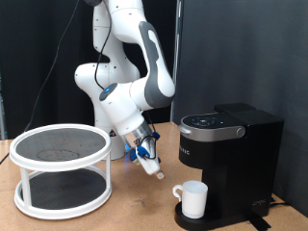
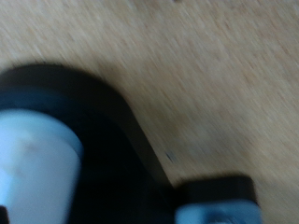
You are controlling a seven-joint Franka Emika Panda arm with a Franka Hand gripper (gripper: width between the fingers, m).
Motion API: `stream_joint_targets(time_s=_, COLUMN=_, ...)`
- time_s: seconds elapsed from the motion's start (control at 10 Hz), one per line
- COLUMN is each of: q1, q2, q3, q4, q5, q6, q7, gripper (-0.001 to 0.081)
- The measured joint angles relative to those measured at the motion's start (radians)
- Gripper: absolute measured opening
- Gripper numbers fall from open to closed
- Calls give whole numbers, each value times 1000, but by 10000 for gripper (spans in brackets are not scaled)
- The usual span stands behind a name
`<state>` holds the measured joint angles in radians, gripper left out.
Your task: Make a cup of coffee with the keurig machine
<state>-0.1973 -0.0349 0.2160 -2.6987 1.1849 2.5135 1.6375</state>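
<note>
The black keurig machine [image 1: 229, 144] stands at the exterior view's right with its lid down. The white cup [image 1: 192, 198] sits on the machine's round drip base, handle towards the exterior view's left. My gripper [image 1: 152, 167] hangs tilted just left of the machine, above the table and a little above and left of the cup. Nothing shows between its fingers. The blurred wrist view shows the cup's rim [image 2: 33, 168] on the dark base [image 2: 107, 131] over the wooden table.
A white two-tier round rack [image 1: 63, 168] with dark mesh shelves stands at the exterior view's left. The wooden table [image 1: 135, 207] runs between the rack and the machine. A dark curtain hangs behind.
</note>
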Motion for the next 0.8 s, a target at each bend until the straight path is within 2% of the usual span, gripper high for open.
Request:
stream_joint_targets(time_s=0.3, q1=-4, q2=-123, q3=-8, q4=-41, q5=-76, q6=-180, q7=47, gripper=734)
stream_joint_targets(time_s=0.8, q1=-4, q2=-318, q3=-8, q4=-88, q5=-84, q6=-336, q7=76, gripper=734)
